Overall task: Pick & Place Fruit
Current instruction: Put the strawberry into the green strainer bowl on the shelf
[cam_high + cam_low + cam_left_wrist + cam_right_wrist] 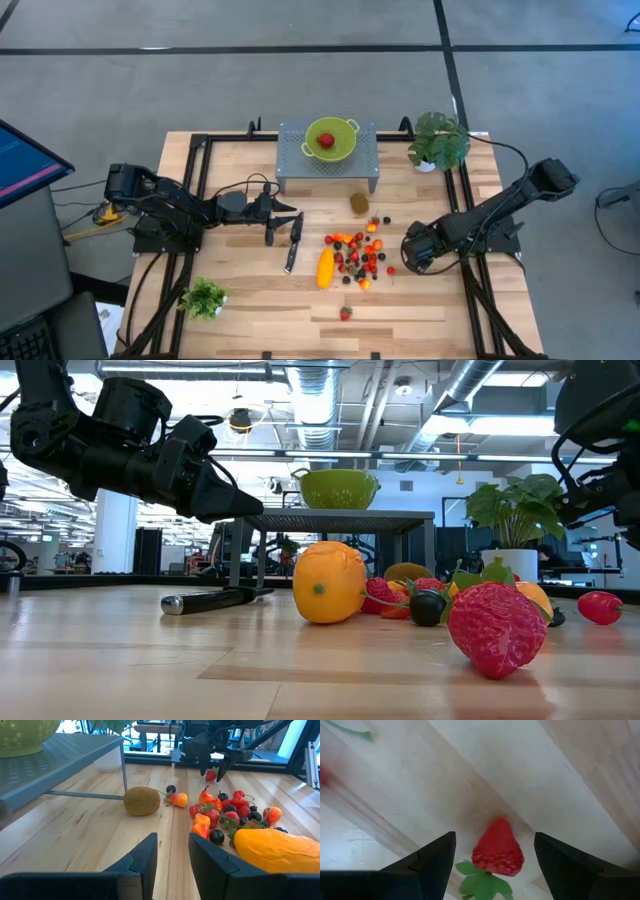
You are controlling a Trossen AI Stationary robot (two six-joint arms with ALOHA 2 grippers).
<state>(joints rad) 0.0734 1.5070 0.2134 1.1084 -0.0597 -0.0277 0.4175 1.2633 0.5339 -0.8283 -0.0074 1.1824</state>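
Note:
A heap of small fruit [357,257], red, orange and dark pieces, lies mid-table beside a long yellow-orange fruit [325,267]. A brown kiwi [359,203] lies farther back, and one strawberry [345,313] lies alone near the front edge. My right gripper [413,250] points down at the heap's right side, open. Its fingers stand either side of a strawberry [498,852] that lies on the wood, without touching it. My left gripper [173,851] hovers partly closed and nearly level left of the heap, holding nothing.
A black-handled knife [293,241] lies just under my left gripper. A grey rack [292,160] at the back carries a green colander [331,138] with a red fruit in it. Leafy plants stand at the back right [437,140] and the front left [203,297].

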